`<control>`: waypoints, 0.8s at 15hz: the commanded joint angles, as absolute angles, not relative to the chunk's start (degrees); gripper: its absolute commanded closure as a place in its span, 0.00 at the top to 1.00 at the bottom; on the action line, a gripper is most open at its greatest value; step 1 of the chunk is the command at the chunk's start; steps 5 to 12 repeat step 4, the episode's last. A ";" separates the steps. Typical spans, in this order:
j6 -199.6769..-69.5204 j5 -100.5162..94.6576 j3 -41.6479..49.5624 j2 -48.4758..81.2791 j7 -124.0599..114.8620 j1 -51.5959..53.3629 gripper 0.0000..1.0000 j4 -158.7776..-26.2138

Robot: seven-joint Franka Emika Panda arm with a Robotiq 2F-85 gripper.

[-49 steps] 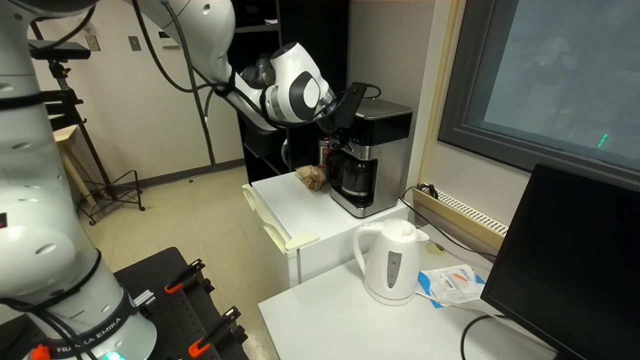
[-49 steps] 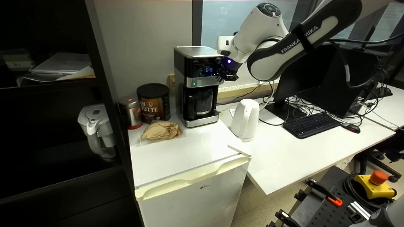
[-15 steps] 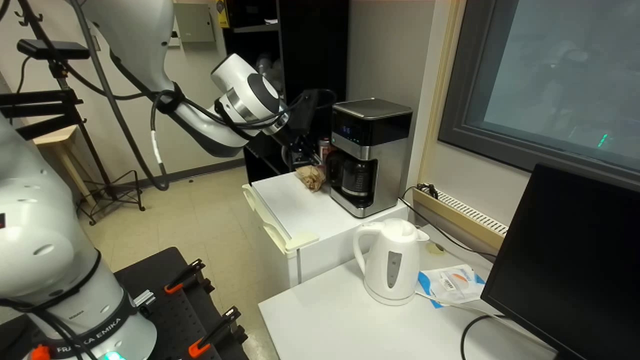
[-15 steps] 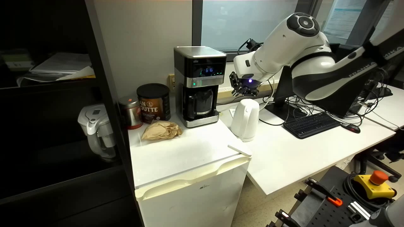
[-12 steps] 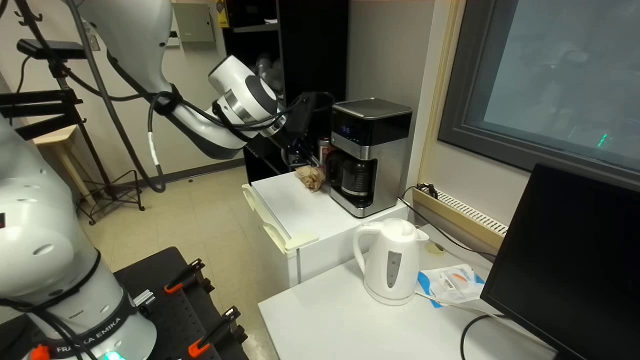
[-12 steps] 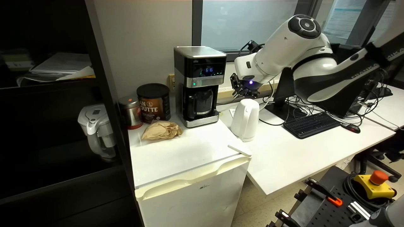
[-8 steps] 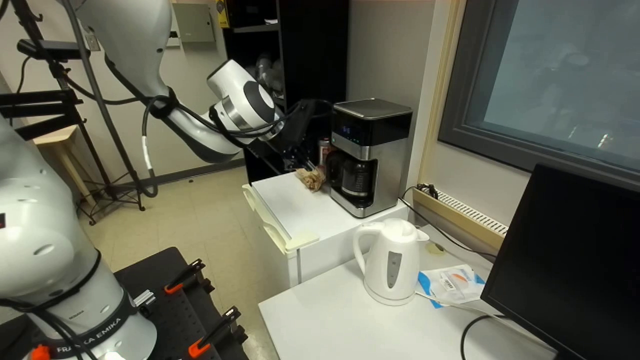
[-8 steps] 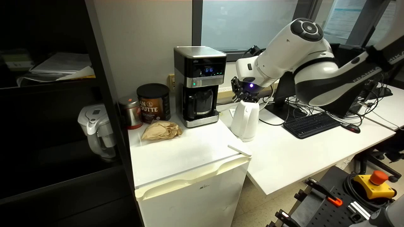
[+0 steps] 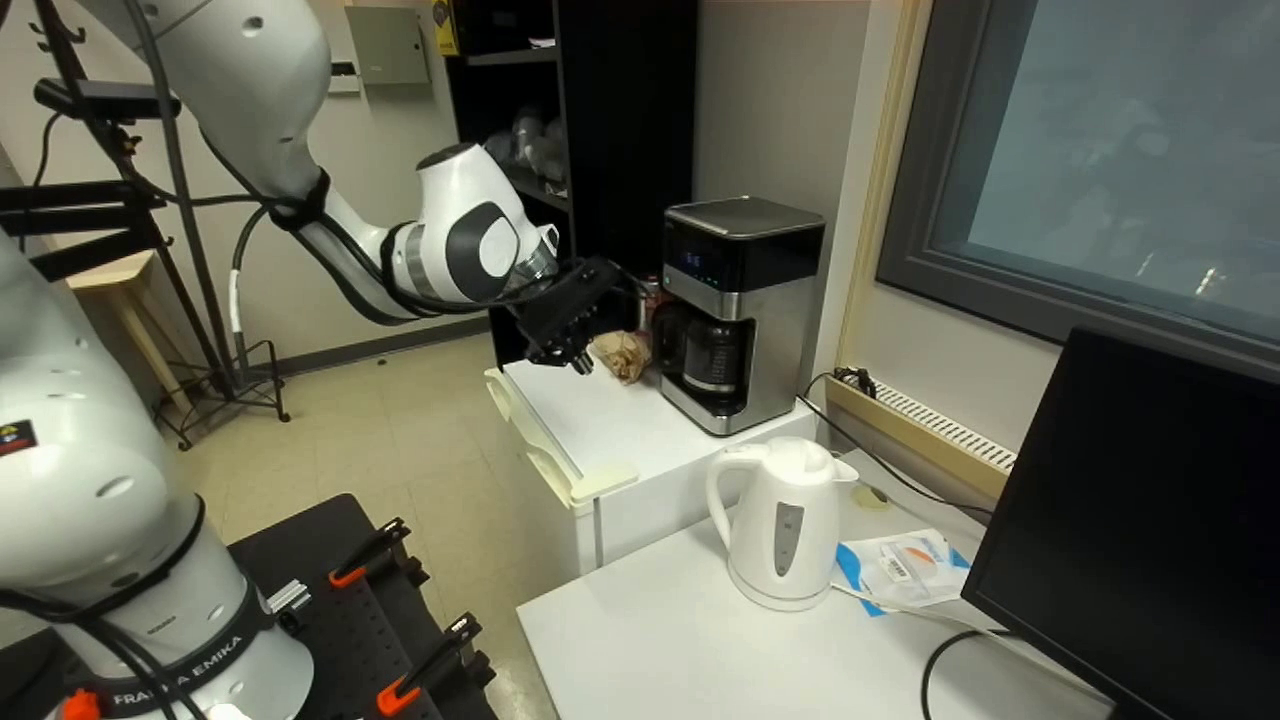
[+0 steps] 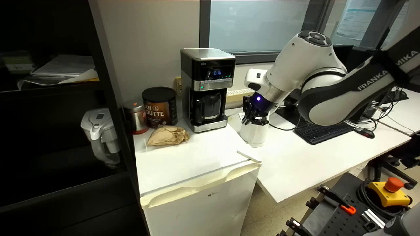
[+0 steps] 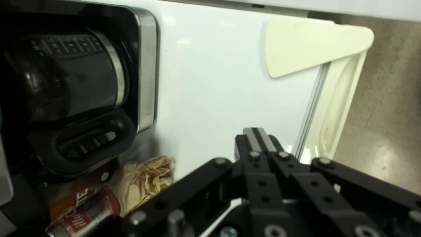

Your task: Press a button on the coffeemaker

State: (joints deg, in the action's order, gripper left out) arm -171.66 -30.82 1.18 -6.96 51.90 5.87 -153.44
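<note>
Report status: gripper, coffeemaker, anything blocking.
Gripper shut, apart from the coffeemaker. Display lit, carafe in place. Paper bag near machine's base, probably not in the way.

Franka arm (image 9: 262, 108) shows in both exterior views. In an exterior view: base (image 9: 180, 610) at 8 o'clock; forearm (image 9: 358, 222) slopes from 10 o'clock toward 4 into the wrist (image 9: 465, 235), which is bent so that the tool (image 9: 580, 366) sits just 9 o'clock of centre, tips angled down toward 5. In an exterior view: forearm enters between 2 and 3 o'clock; the button disc (image 10: 315, 38) on the wrist faces up, at 2; violet light (image 10: 258, 98) lit, on the tool's 1 o'clock side; tips slant toward 7. Wrist view: tool enters between 5 and 6 o'clock, pointing nearly at 12; both fingers (image 11: 252, 141) side by side, meeting along a narrow dark seam, ends near 3 o'clock of centre.
</note>
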 commanded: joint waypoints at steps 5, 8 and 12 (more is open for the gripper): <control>-162.59 -2.16 2.73 -11.85 52.35 14.21 0.00 -156.13; -162.59 -2.16 2.73 -11.85 52.35 14.21 0.00 -156.13; -162.59 -2.16 2.73 -11.85 52.35 14.21 0.00 -156.13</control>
